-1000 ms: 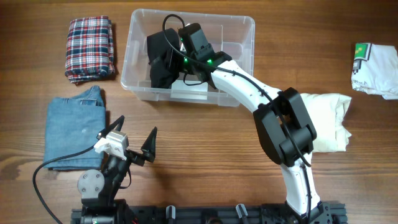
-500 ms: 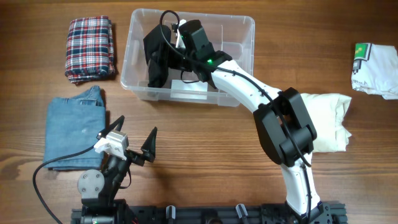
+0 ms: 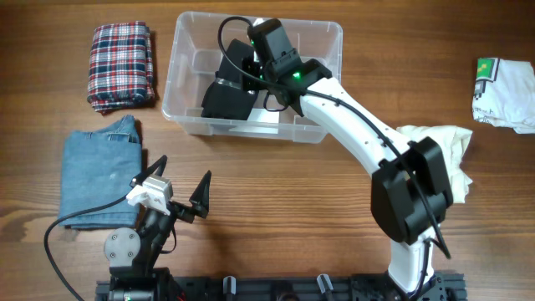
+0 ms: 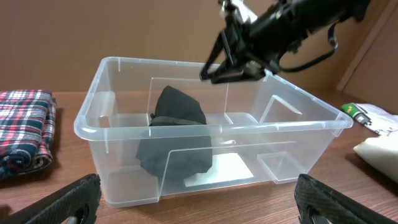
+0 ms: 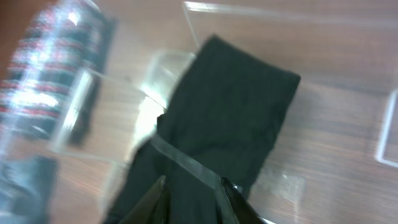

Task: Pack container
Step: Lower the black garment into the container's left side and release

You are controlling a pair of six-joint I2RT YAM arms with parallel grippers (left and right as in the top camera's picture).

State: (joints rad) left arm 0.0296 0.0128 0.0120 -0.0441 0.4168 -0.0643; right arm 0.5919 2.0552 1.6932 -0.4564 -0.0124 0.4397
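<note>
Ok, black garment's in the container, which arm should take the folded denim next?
Left. The left gripper sits right beside the folded denim on its own side of the table, jaws wide open and empty. The right gripper hangs over the container, farther from it.

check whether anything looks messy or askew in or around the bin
The black garment in the container is bunched up in a hump toward its left end, not lying flat. Outside it, the cream garment and the white printed shirt lie folded, only slightly wrinkled.
</note>
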